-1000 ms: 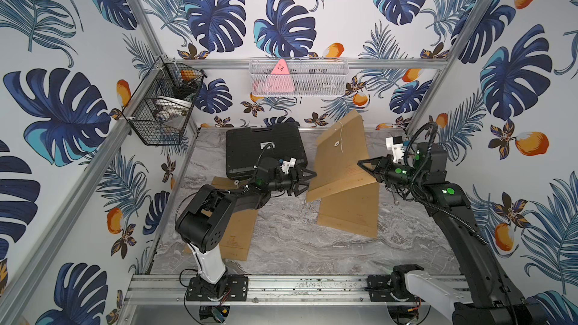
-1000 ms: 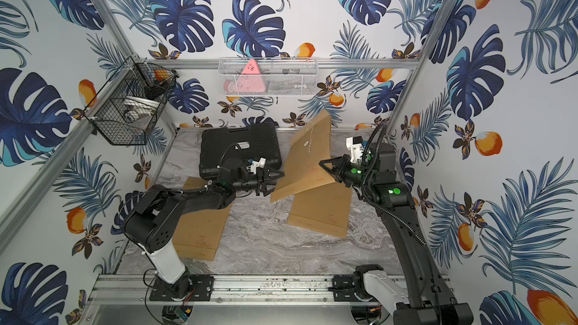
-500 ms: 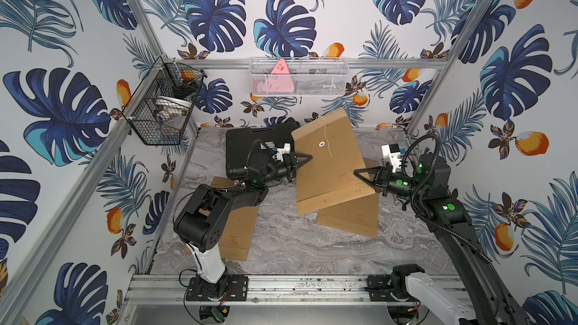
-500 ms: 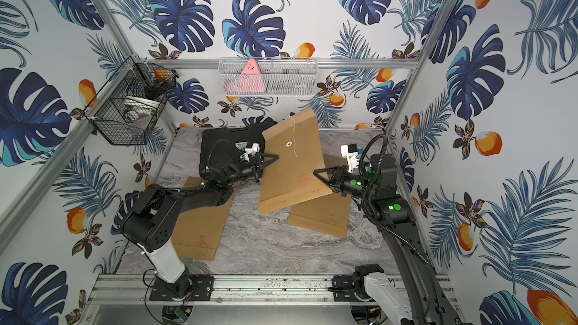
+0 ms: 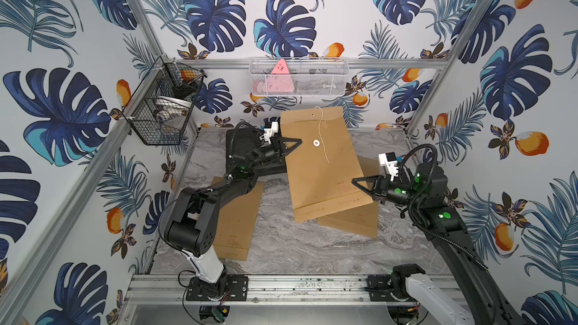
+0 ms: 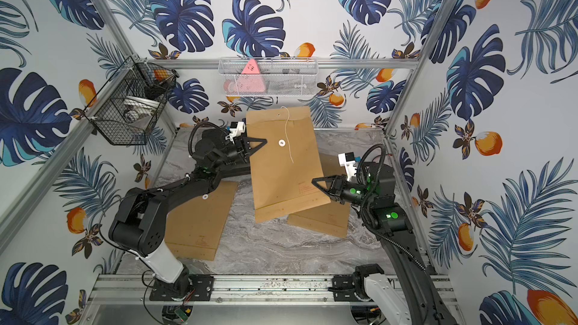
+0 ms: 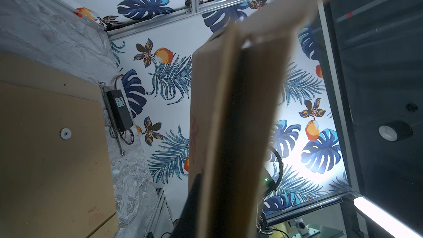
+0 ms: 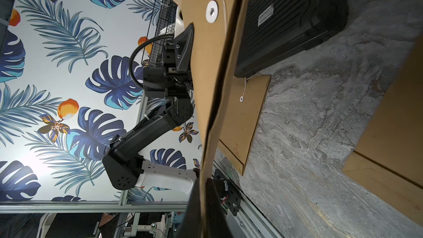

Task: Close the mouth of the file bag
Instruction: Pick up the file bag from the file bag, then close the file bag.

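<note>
Tilted file bag point(image 5: 319, 170) pinched between left claw point(image 5: 295, 142), right claw point(image 5: 356, 181).

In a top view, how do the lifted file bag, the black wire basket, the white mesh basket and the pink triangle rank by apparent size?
1. lifted file bag, largest, though it is nearer the camera
2. black wire basket
3. white mesh basket, almost equal to the black one, so unsure
4. pink triangle

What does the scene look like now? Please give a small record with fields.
file bag: raised and tilted, held by both grippers
left gripper: shut on its edge beside the white button
right gripper: shut on the opposite edge, lower down
string: hangs loose, not wound on the button
other file bags: two, flat on the table
black case: at the back of the table
</note>
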Available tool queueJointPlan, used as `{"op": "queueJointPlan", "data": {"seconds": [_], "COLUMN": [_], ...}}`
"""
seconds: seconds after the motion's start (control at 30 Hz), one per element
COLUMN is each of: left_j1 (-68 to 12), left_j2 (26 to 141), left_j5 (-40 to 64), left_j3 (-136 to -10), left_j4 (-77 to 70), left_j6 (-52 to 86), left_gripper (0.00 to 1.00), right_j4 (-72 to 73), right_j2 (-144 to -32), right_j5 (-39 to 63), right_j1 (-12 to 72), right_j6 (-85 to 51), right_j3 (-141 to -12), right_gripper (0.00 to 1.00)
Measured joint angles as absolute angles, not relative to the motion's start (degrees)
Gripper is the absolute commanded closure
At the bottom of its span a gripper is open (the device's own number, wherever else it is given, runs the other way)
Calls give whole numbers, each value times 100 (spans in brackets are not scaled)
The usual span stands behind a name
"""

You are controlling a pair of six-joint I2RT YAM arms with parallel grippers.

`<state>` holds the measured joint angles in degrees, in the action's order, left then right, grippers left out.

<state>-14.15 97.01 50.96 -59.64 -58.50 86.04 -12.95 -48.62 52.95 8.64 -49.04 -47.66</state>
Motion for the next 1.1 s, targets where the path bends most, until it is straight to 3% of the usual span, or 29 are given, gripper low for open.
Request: {"op": "queueJointPlan", "data": {"seconds": [0.07,0.17,0.4,0.6,0.7,0.9,1.1], "left_j1": [-1393,-1380,-1243,-1546,-1673,-1789,-1938], "left_j2": [9647,9539,8917,8361,8248,7933,7878], "left_j5": [5135,5443,6031,5896,5802,5714,5714], "left_j3": [-6088,-6265,-6700,-7684,-7741,-7555,-7688], "left_j4": [-5618,-5409,-4270,-770,202,456,443], "left_j6": [8440,8237,7048,3465,2412,1894,1865], "left_gripper": [100,100,100,100,100,100,100], "right_j4": [-1280,-1258,-2241,-3433,-3948,-4333,-4287], "right_j2": [-4906,-4963,-5395,-6462,-6866,-7190,-7328], "right_j5": [5295,5199,3706,2718,2383,1935,1461], "right_j1": [873,873,856,845,840,1341,2303], "right_j6": [-4877,-4740,-4174,-4027,-3997,-3957,-4021], "right_j3": [-4751,-4866,-6189,-8250,-9185,-9841,-9181], "right_gripper": [53,36,24,25,27,42,58]}}
